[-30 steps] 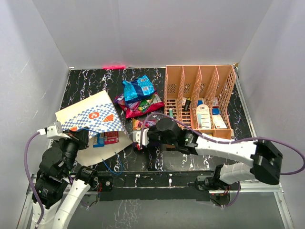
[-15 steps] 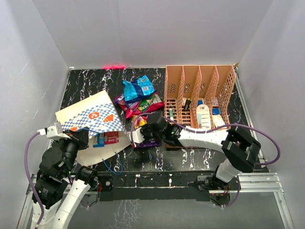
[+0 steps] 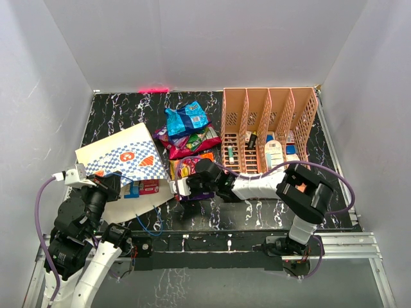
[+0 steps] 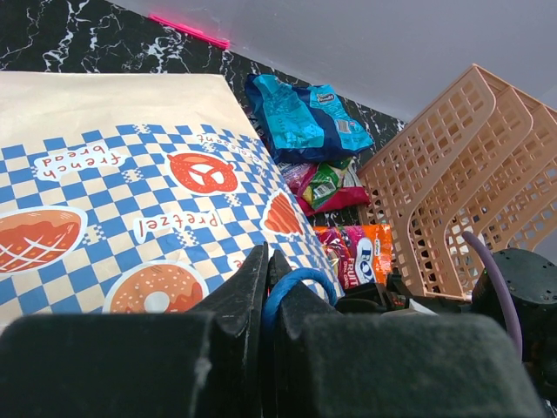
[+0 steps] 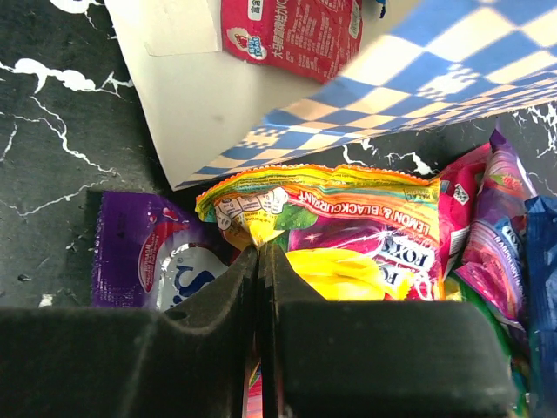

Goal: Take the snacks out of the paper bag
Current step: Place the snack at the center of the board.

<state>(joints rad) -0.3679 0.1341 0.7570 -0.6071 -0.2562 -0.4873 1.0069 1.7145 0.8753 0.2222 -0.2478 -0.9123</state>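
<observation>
left gripper (image 4: 265, 270) pinched shut on blue cord handle (image 4: 298, 279) of paper bag (image 4: 104, 113) | right gripper (image 5: 258, 261) clamped on crimped edge of orange packet (image 5: 348, 196) | likely light, crinkly, slippery; seam best hold

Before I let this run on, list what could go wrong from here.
The right gripper pinches only the crimped edge of the orange packet, so it may slip free. The left gripper holds the paper bag by its thin blue cord alone; the bag could sag or swing. A red packet lies inside the bag, easily missed.
</observation>
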